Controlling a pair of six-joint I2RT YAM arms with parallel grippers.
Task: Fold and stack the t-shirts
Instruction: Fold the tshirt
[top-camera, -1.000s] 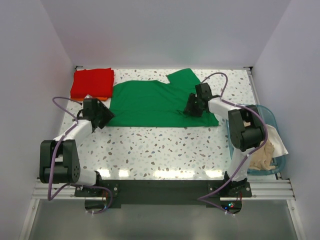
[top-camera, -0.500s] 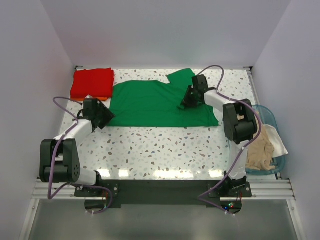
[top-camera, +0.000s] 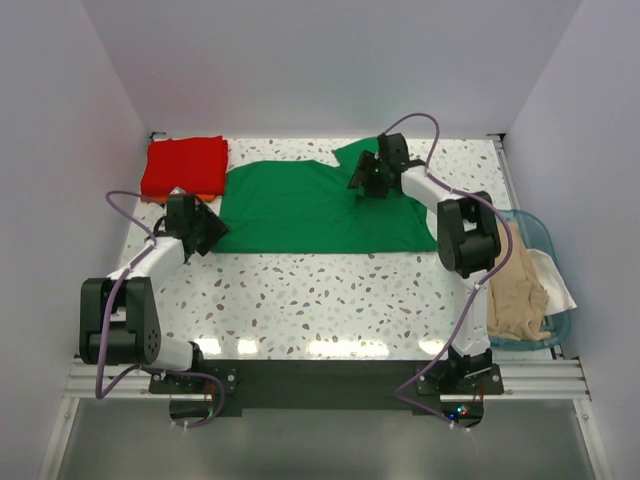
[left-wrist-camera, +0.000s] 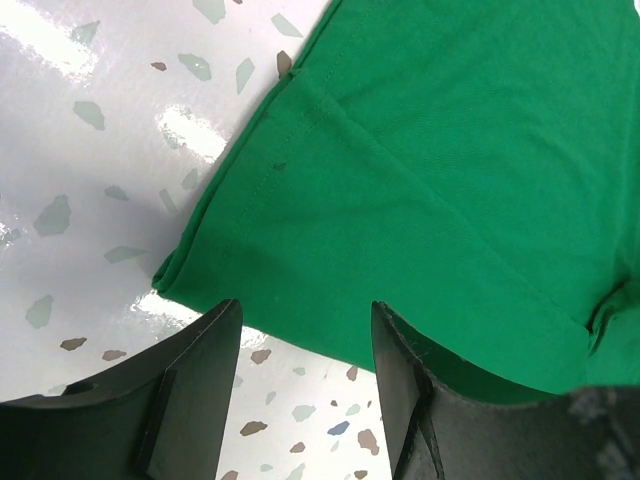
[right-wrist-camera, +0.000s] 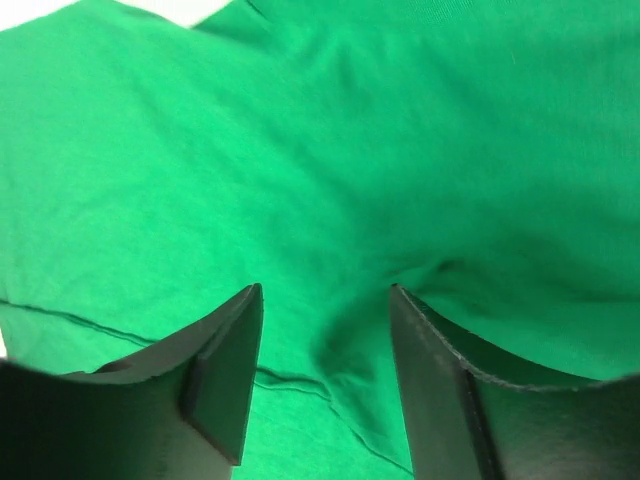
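Note:
A bright green t-shirt (top-camera: 300, 205) lies spread flat across the back of the table. Beside it at the back left sits a folded red t-shirt (top-camera: 185, 165) with an orange one (top-camera: 197, 197) showing under its near edge. My left gripper (top-camera: 212, 232) stands open at the green shirt's near left corner. In the left wrist view the hem (left-wrist-camera: 300, 250) lies just beyond its tips (left-wrist-camera: 305, 340). My right gripper (top-camera: 366, 184) hovers open over the green cloth (right-wrist-camera: 300, 150) near the far sleeve, with nothing between its fingers (right-wrist-camera: 325, 310).
A translucent blue basket (top-camera: 541, 228) stands at the table's right edge, holding a beige t-shirt (top-camera: 515, 295) and a white one (top-camera: 556, 277). White walls close in the table on three sides. Terrazzo tabletop (top-camera: 330, 290) lies between the green shirt and the arm bases.
My right arm has swung from the green shirt's near right part toward the back, to near the far sleeve. The left arm has not moved.

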